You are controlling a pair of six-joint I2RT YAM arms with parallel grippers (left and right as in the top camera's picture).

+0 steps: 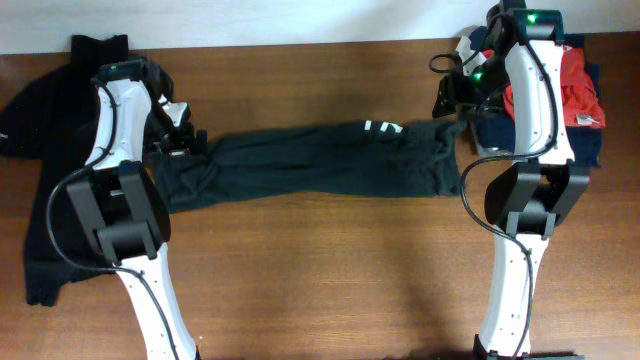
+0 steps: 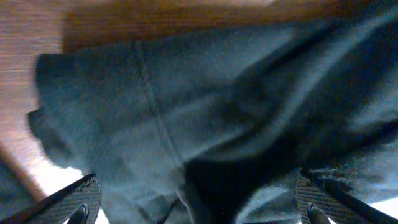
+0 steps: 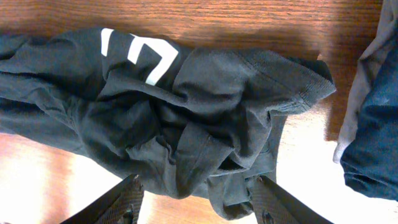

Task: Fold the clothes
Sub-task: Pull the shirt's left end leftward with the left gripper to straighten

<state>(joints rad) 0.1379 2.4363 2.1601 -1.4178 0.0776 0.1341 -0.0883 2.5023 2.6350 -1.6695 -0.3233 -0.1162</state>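
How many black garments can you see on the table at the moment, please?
2. The black T-shirt lies stretched across the middle; another black garment lies spread at the far left. The folded stack at the right may hide more.

I'm seeing the T-shirt's (image 3: 186,118) matt, soft cloth wrinkling under the right gripper (image 3: 194,190), the glossy wooden table (image 3: 249,25) gleaming beyond.

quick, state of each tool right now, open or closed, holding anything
left tool: open wide over the black T-shirt, gripping nothing
right tool: open, fingers apart by the shirt's bunched end, gripping nothing
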